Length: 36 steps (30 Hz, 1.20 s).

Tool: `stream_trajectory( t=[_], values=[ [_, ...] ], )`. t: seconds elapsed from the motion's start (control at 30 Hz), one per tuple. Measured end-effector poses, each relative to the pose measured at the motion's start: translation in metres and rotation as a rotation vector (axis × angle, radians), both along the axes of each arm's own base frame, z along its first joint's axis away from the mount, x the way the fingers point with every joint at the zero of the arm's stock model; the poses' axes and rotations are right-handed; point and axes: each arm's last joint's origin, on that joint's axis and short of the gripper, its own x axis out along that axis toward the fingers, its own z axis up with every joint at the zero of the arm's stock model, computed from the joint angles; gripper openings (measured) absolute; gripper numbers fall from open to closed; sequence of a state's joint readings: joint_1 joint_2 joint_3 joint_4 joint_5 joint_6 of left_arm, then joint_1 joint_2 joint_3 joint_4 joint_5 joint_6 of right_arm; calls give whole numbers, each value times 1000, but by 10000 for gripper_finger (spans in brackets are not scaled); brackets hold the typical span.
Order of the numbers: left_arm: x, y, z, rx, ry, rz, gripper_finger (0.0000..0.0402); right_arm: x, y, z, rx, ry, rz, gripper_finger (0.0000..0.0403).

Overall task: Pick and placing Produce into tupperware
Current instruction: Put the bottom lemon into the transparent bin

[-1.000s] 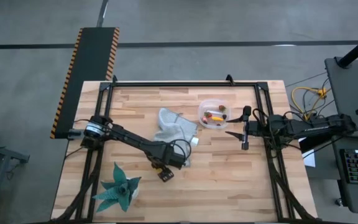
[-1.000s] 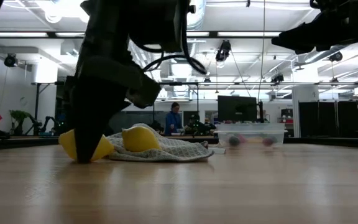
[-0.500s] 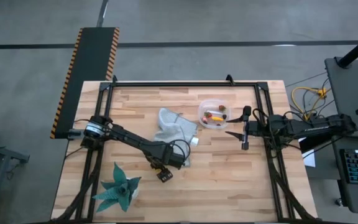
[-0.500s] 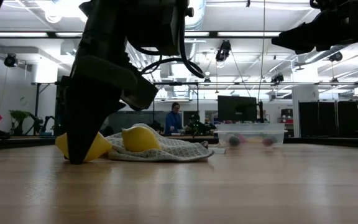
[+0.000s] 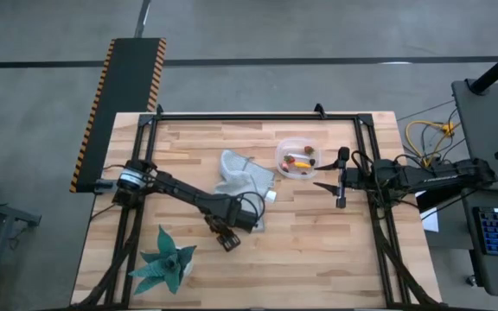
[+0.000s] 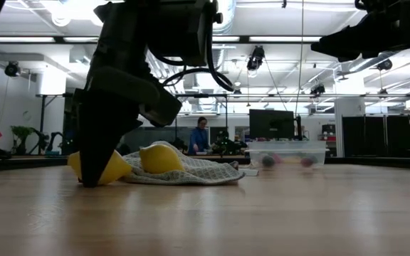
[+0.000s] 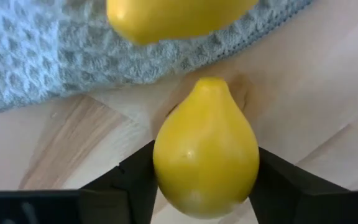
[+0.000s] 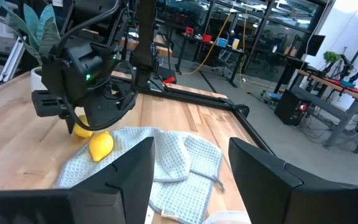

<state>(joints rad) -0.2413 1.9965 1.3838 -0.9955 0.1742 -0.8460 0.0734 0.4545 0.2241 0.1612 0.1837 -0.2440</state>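
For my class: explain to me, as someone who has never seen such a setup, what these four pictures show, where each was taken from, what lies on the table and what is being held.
Two dark robot arms work at a wooden table. One picture looks straight down from above, one looks level across the tabletop, and one comes from a camera on each arm's wrist.

On the table lie a grey-blue cloth, a teal spiky plant and a small clear tupperware with a few small pieces of toy produce inside. One lemon rests on the cloth.

The left gripper is down at the table beside the cloth, its jaws on either side of a second lemon; whether they already pinch it cannot be told. The right gripper waits beside the tupperware with its jaws open, holding nothing.
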Motion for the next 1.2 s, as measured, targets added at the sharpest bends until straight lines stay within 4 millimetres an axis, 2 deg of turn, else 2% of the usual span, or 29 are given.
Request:
stream_trajectory(
  t=[0.2, 0.4, 0.57, 0.83, 0.97, 1.2],
  values=[
    [-3, 1, 0, -3, 5, -142, 178, 0, 0, 0, 0, 0, 0, 199],
    [-15, 5, 5, 17, 138, -219, 178, 0, 0, 0, 0, 0, -1, 199],
    [-16, 5, 18, 21, 145, -248, 178, 0, 0, 0, -1, -1, -1, 199],
    [-5, 10, 48, 137, 5, -336, 178, 0, 0, 0, -1, -1, 0, 199],
    [9, 25, 61, 198, -84, -404, 178, 0, 0, 0, 0, -1, -1, 199],
    [30, 71, 76, 312, -193, -468, 178, 0, 0, 0, 0, -3, -1, 199]
  ],
)
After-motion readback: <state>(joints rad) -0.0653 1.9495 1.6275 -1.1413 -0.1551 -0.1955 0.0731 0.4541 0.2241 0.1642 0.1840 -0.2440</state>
